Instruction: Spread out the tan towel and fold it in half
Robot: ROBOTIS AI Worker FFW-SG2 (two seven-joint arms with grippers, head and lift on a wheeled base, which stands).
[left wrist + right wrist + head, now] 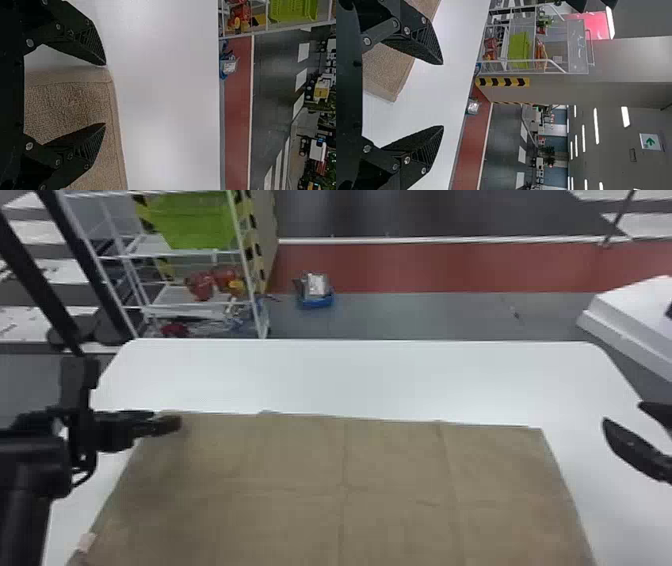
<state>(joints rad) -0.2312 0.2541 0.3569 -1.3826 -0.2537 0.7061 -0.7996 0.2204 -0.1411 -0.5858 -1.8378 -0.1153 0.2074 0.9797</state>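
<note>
A tan towel (390, 470) lies spread across a white surface (350, 375), its far edge running nearly straight from left to right. Creases cross the cloth lengthwise and sideways, and a small pale tag (86, 542) shows at its left edge, on the near side. At the towel's far left corner is the left tool (166, 419), its two black fingers spread apart with nothing pinched between them; in the left wrist view, the tool (105, 94) has the hemmed corner of the cloth in line with the gap. Whether the fingers touch the fabric cannot be told. To the right of the towel, well apart from its far right corner, the right tool (623, 414) is at the right side of the surface, its fingers also wide apart and empty. Beyond the far left of the surface stands a white rack (247, 265) bearing a lime-green crate (200, 220), while a red strip of floor (425, 267) stretches off to the right.
</note>
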